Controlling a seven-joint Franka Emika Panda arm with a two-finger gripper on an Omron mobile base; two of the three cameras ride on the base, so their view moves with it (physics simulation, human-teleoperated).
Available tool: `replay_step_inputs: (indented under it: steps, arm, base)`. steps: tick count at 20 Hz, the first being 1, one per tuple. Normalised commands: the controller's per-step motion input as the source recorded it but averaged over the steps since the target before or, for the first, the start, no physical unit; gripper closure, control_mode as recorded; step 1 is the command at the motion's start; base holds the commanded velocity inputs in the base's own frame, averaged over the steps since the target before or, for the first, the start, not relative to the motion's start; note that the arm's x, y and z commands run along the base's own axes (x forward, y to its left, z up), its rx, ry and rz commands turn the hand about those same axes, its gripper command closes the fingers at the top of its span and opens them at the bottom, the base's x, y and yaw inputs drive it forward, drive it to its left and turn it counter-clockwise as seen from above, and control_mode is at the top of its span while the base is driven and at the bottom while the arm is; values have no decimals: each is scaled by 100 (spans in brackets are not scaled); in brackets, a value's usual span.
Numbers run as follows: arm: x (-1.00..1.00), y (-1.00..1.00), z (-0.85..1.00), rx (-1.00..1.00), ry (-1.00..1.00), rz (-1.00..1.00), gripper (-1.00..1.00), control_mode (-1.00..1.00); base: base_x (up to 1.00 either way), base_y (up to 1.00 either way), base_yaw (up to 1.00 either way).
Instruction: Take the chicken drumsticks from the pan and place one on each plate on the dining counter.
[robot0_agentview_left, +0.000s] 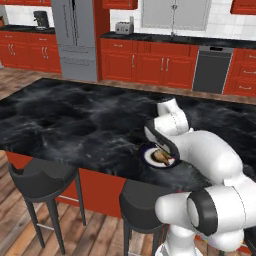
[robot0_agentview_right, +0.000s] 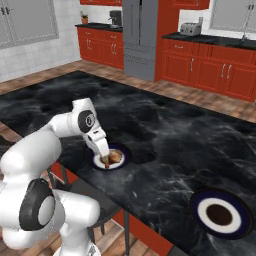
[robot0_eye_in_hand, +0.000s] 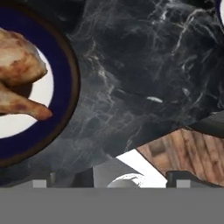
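One golden-brown chicken drumstick (robot0_agentview_left: 161, 157) (robot0_agentview_right: 116, 156) (robot0_eye_in_hand: 17, 78) lies on a navy-rimmed plate (robot0_agentview_left: 145, 153) (robot0_agentview_right: 126, 154) (robot0_eye_in_hand: 65, 78) near the front edge of the dining counter (robot0_agentview_left: 75, 120) (robot0_agentview_right: 165, 130) (robot0_eye_in_hand: 131, 65). My gripper (robot0_agentview_right: 106, 162) (robot0_eye_in_hand: 111, 181) hangs just above that plate's near side. It is open, with nothing between its fingers. A second plate (robot0_agentview_right: 199, 215) sits further right along the counter, and its centre looks dark. The pan is out of view.
Two dark stools (robot0_agentview_left: 42, 180) (robot0_agentview_left: 145, 205) stand under the counter's front edge. Red cabinets (robot0_agentview_left: 145, 62), a grey fridge (robot0_agentview_left: 75, 37) and a dishwasher (robot0_agentview_left: 212, 70) line the far wall across a wooden floor (robot0_agentview_left: 30, 75).
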Motion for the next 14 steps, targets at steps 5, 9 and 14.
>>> replay_step_inputs:
  steps: [5, 9, 14]
  arm:
    - [-100, 3, 49, -2, -84, 0, -100, -100]
    - [-100, 30, 45, -3, -73, 4, -100, -100]
    - [-70, 16, 12, 0, -36, 7, -100, -100]
  base:
    - [0, 0, 0]
    - [0, 0, 0]
    - [0, 0, 0]
